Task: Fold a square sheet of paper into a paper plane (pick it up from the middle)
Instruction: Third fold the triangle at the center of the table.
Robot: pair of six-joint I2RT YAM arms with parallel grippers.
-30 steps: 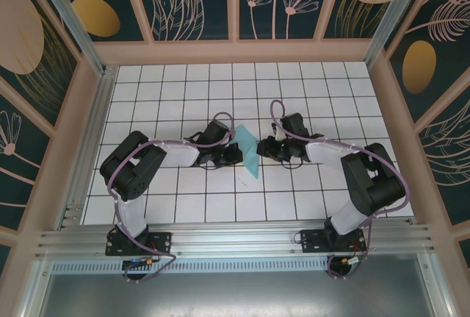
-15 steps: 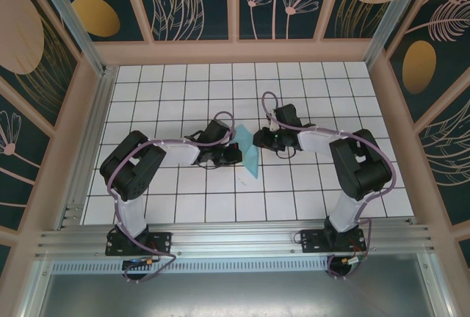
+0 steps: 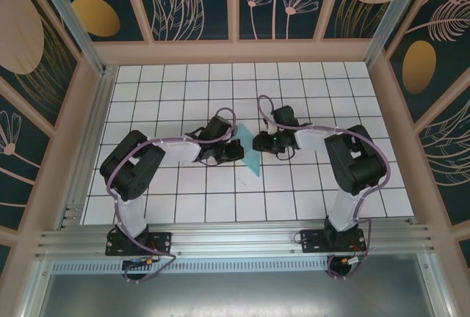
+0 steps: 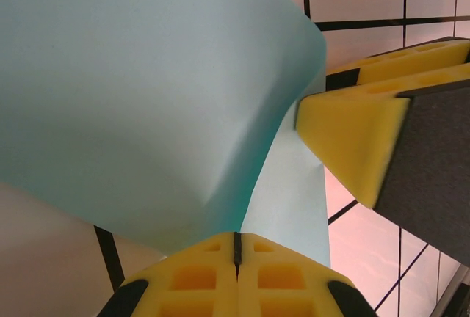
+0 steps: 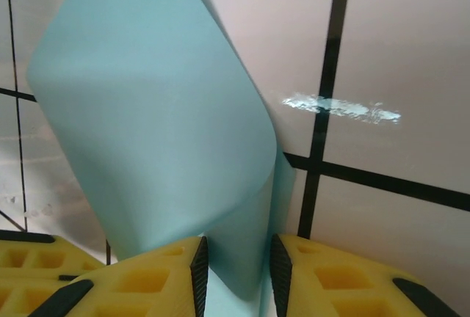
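The light teal-blue sheet of paper stands folded and bowed on the white grid table, between my two grippers. My left gripper is shut on its edge; in the left wrist view the pads meet with the paper rising from between them. My right gripper faces it from the right. Its fingers stand apart around a curled loop of the paper. Both right fingers show beside the sheet. The paper plane is not yet finished.
The white grid table is fenced by a raised pink rim and patterned walls. Both arm bases sit on the metal rail at the near edge. A shiny smear marks a tile past the paper.
My right gripper has shifted left and a little farther back, closing in on the paper, and its forearm has swung round. My left gripper has nudged slightly right while holding the sheet.
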